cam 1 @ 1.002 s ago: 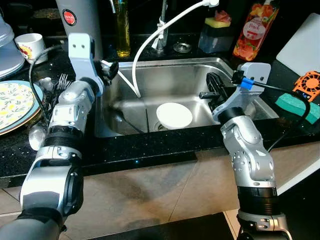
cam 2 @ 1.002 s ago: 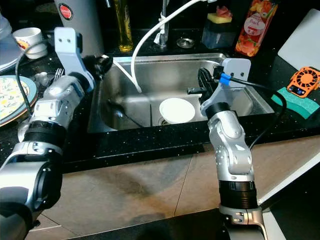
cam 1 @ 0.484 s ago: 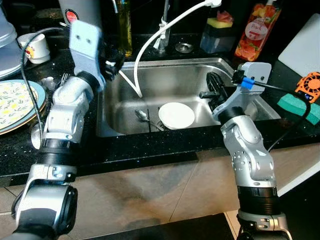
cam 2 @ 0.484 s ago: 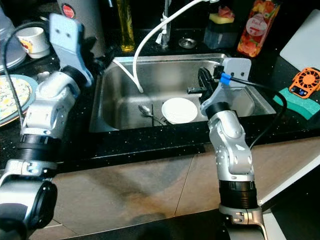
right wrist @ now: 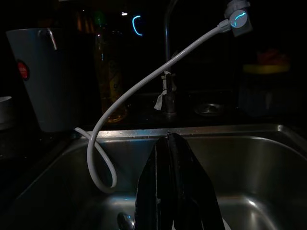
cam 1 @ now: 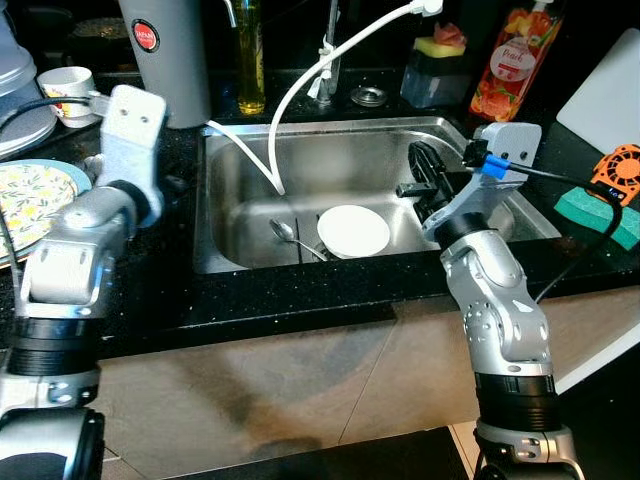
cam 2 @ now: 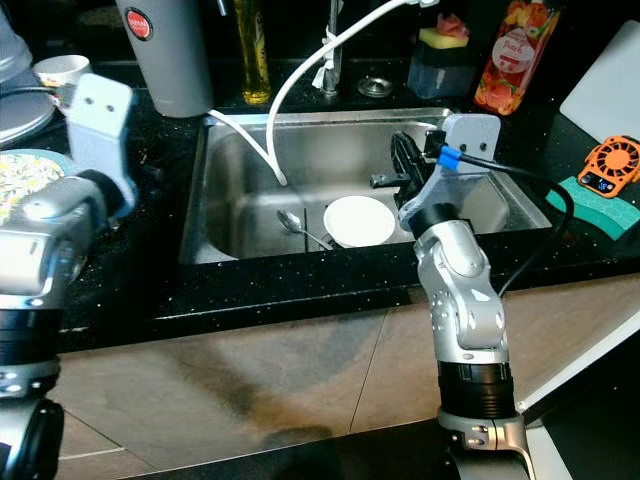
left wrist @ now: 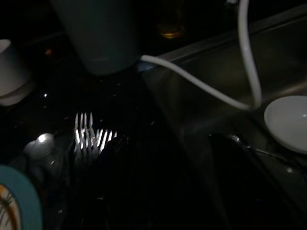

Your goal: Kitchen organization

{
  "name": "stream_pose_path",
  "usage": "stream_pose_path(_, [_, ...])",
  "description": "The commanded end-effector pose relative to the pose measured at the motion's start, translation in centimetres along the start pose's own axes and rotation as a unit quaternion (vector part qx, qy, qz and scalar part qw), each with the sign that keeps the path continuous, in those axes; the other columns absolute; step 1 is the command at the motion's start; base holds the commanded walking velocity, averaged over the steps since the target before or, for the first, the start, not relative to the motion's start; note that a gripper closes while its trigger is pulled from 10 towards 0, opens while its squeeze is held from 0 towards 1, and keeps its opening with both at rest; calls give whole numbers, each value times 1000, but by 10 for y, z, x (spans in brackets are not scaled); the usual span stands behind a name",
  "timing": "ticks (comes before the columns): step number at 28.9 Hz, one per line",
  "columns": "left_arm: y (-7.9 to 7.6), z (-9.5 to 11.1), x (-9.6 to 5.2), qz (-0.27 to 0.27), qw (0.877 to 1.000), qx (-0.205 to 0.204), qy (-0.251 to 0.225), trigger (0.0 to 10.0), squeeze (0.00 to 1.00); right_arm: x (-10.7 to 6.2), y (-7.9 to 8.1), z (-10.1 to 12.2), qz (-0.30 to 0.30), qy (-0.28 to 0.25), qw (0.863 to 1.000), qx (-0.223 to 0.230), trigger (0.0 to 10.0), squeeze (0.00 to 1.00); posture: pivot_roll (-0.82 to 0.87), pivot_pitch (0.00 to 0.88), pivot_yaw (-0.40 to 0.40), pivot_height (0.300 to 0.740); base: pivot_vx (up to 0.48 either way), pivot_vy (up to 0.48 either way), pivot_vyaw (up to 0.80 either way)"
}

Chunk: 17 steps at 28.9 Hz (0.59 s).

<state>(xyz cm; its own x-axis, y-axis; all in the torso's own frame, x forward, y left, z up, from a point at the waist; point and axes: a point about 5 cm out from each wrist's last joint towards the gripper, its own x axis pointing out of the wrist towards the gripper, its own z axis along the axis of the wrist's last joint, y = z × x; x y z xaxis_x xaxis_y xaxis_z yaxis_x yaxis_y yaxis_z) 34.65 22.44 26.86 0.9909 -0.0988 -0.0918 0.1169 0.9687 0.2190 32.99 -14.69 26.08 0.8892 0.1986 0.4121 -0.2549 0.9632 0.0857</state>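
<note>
Sink (cam 1: 250,190): centre frame; holds one white bowl (cam 1: 353,231), one spoon (cam 1: 288,234).
Forks (left wrist: 88,136): two, on table at left.
Right claw (right wrist: 171,191): pressed together, over sink.
Left claw: cannot tell.

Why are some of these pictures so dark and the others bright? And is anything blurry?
The left and right eye views are well lit and mostly sharp: the stainless steel sink shines and the round white bowl is crisp, though the left arm looks slightly smeared. The left wrist view is dim; the silver forks glint. The right wrist view is dark too, with the right gripper in shadow.
</note>
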Motion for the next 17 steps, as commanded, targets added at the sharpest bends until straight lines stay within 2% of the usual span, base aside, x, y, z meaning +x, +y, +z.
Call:
stream_pose_path(1, [7,-5,1,4,1000,-5,17,10000,0,1,2,-1,6,1,1000,3,10000,0,144,57,-22,740,0,0,0])
stream_pose_path(3, [15,-9,7,10,999,-20,24,10000,0,1,3,-2,7,2,1000,4,10000,0,141,55,-22,740,0,0,0])
stream_pose_path(8, [15,-13,15,3,998,-47,41,10000,0,1,3,-1,8,2,1000,4,10000,0,135,57,-20,740,0,0,0])
stream_pose_path(10, [21,-15,20,11,997,-61,53,10000,0,1,2,0,8,1,1000,3,10000,0,132,61,-16,740,0,0,0])
stream_pose_path(13, [27,-15,23,19,996,-67,58,10000,0,0,1,1,7,0,1000,2,10000,0,132,71,-10,740,0,0,0])
stream_pose_path(16, [37,-15,25,37,996,-46,64,10000,0,-2,0,0,3,1,1000,5,10000,0,131,77,0,740,0,0,0])
stream_pose_path(17, [40,-17,24,40,995,-55,70,10000,0,-3,0,0,4,3,1000,7,10000,0,130,80,0,740,0,0,0])
